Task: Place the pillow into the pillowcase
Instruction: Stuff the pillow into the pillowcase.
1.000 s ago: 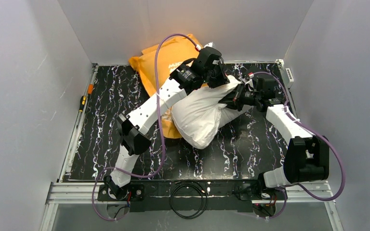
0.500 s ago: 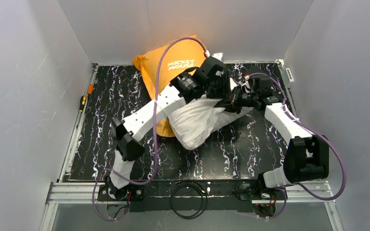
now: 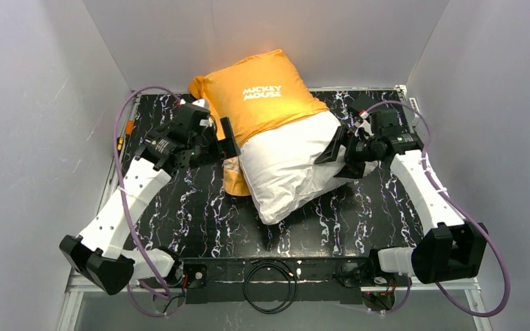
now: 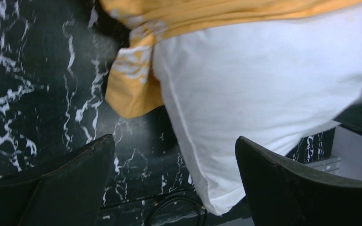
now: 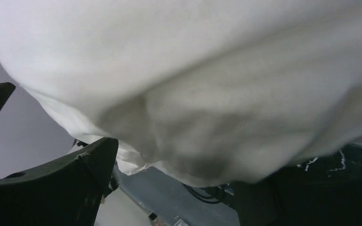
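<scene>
One black marbled tabletop [image 3: 172, 200]. One white pillow [image 3: 290, 162], mid-tabletop, far end tucked inside the case, near half bare. One orange pillowcase [image 3: 262, 96], lettering up, at the far edge. Two grippers: left gripper [image 3: 224, 143] spread, empty, just beside the pillow's left edge; right gripper [image 3: 341, 158] spread wide, pressed against the pillow's right side.

Pillow [image 3: 283, 169]: off-white, plump, plain; far end inside the pillowcase, near half bare; lies diagonally on the counter [image 3: 172, 207], one corner toward the near edge.
Pillowcase [image 3: 259, 93]: bright orange, white "MICKEY MOUSE" lettering facing up; bulging at the counter's far edge, mouth bunched around the pillow.
</scene>
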Robot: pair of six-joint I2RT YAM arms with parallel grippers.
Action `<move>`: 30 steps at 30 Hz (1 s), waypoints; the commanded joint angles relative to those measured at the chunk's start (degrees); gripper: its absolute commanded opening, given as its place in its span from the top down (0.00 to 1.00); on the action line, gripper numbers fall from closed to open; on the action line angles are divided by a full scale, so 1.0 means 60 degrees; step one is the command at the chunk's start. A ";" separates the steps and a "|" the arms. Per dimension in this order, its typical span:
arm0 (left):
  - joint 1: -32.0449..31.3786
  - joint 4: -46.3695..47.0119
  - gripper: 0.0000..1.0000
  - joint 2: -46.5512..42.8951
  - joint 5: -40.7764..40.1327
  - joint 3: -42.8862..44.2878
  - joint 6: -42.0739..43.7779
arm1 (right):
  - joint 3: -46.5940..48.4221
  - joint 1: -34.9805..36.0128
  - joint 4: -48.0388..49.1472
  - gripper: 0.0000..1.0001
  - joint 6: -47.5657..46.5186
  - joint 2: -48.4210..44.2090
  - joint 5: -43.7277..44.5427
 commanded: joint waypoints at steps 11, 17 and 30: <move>0.2693 0.2991 0.05 0.2240 0.3877 -0.3052 -0.0020 | 0.4593 0.5917 -0.2372 0.02 -0.2301 0.0835 0.6550; 0.3121 0.4359 0.61 0.3446 0.5098 -0.3399 0.0043 | 0.4363 0.9607 -0.1871 0.02 -0.3122 0.2313 0.8271; 0.3160 0.4405 1.00 0.0524 0.7721 -0.5396 -0.0345 | 0.4277 0.7675 -0.0645 0.47 -0.3678 0.4831 0.8952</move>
